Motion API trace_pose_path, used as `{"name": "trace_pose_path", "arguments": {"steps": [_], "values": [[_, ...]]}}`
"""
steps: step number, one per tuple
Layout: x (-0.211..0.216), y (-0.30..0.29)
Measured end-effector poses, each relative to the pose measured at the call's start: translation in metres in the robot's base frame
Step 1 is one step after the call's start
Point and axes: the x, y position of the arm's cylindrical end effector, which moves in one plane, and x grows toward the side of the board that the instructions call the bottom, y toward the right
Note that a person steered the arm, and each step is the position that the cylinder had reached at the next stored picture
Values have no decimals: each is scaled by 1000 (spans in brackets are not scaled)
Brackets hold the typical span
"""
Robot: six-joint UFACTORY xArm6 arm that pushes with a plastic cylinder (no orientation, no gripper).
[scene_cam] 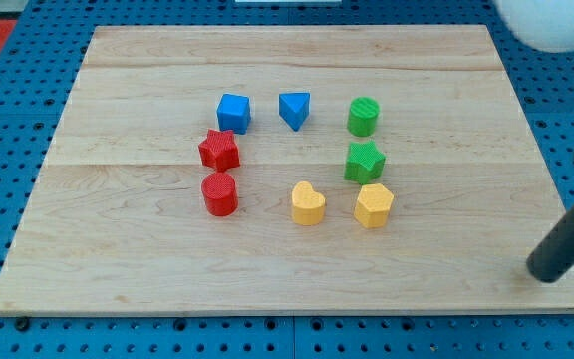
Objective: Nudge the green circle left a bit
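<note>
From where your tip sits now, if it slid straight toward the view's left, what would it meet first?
My tip is near the board's right edge, lower in view than every block. Sliding straight left, it probably passes just under the yellow blocks; depth is uncertain.

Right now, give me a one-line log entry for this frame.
task: nudge green circle left | my tip: view's lower right, far from blocks | contact: none | left of circle: blue triangle

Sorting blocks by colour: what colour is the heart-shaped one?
Yellow: the heart block, clearest in the camera view.
</note>
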Motion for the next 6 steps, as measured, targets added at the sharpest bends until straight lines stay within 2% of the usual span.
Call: {"name": "trace_pose_path", "arguments": {"steps": [1,3,4,6], "values": [[-50,22],[-143,-19],[-166,-59],[-171,-147]]}}
